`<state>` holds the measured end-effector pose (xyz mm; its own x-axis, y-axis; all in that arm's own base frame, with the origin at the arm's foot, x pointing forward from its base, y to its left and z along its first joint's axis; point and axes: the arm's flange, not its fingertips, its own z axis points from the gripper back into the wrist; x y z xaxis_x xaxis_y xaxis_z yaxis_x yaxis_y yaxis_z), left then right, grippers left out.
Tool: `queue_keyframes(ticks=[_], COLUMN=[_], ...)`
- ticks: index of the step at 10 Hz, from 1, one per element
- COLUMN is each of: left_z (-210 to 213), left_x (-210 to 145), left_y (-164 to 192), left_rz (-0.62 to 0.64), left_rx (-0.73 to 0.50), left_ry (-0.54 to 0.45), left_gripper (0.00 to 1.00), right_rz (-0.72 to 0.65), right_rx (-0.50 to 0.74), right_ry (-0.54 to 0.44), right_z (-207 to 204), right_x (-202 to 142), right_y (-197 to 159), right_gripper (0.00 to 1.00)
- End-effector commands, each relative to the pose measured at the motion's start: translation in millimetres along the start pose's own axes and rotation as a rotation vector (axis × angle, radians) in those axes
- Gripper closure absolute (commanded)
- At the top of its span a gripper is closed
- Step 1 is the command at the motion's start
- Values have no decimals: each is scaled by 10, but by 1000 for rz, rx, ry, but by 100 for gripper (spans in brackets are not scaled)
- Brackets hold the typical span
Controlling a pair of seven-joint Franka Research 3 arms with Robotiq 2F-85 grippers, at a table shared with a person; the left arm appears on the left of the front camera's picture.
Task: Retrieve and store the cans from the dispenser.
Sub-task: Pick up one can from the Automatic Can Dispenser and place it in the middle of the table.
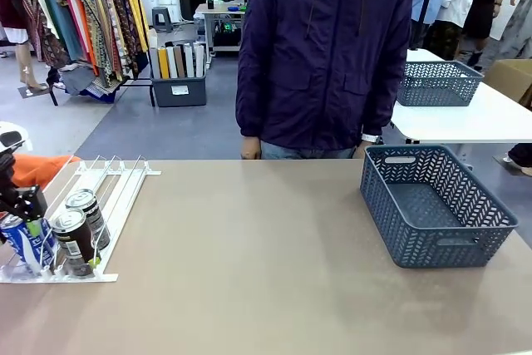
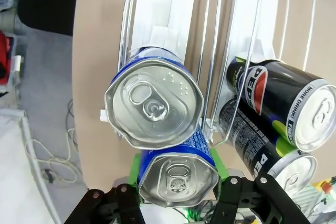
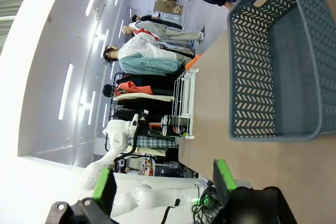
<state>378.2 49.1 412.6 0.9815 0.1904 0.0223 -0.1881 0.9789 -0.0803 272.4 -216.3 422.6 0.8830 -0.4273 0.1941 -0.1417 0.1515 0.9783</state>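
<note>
Left gripper (image 2: pixel 177 167): was clamped on front blue can (image 2: pixel 178 179) at low end of dispenser (image 2: pixel 167 4). Right gripper (image 3: pixel 164 181): fingers stood apart, far from dispenser.

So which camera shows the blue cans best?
The left wrist view: both blue cans sit close, silver tops facing it, the nearer one between the left gripper's green pads. The front view shows one under that gripper. The right wrist view shows the dispenser far off, cans tiny.

"PEP" on dark can (image 2: pixel 278 103) (partly hidden)
</note>
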Motion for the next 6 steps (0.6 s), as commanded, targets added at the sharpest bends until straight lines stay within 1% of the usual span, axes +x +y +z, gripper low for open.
queue_keyframes(ticks=[1, 2, 3, 5, 6], left_z=[182, 312, 538, 1190, 1474], left_x=[-92, -189, -336, -669, -775], left_y=[-69, -84, -92, -91, -93], left_rz=[-22, -70, -101, -178, -179], left_rx=[24, 1, -15, -19, -5], left_ry=[-39, -24, -55, -136, -195], left_gripper=[100, 100, 100, 100, 100], right_rz=[23, 23, 23, 23, 23], right_rx=[9, 9, 9, 9, 9], right_ry=[-4, -4, -4, -4, -4], right_z=[2, 2, 2, 2, 2], right_x=[21, 21, 21, 21, 21], right_y=[25, 25, 25, 25, 25], right_gripper=[0, 0, 0, 0, 0])
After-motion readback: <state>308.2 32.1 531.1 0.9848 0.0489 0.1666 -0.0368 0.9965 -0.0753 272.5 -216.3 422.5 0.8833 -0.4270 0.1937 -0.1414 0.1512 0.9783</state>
